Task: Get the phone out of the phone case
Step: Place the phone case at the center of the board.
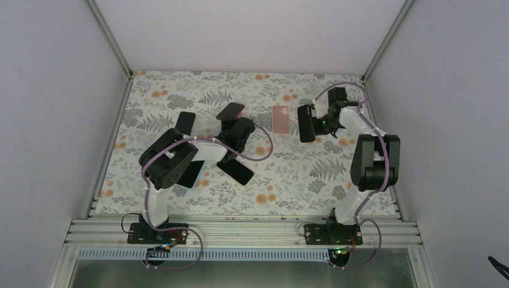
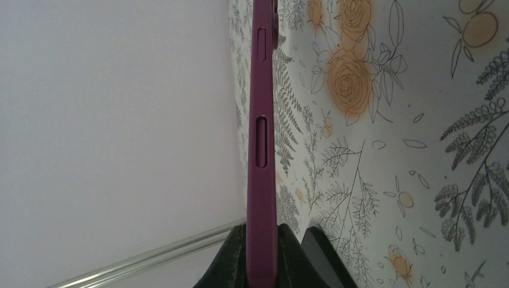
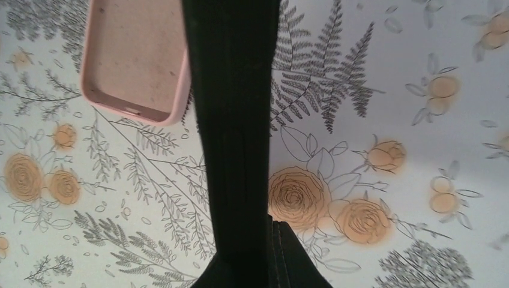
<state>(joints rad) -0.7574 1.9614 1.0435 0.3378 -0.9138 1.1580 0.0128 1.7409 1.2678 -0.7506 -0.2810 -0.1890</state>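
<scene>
One magenta phone case [image 2: 262, 150] sits mid-frame in the left wrist view, pinched edge-on at its lower end by the left gripper [image 2: 262, 243]. Its long axis runs straight up the frame, button side to camera. One pink case [image 1: 280, 119], empty and hollow up, lies upper middle of the top view, long axis up-down. One black slab [image 1: 305, 129] just right of it is clamped in the right gripper [image 1: 313, 122]. Four dark slabs [image 1: 185, 123] ring the left arm on the floral mat [image 1: 300, 180]; the upper one nearest the pink case is the gripped one.
</scene>
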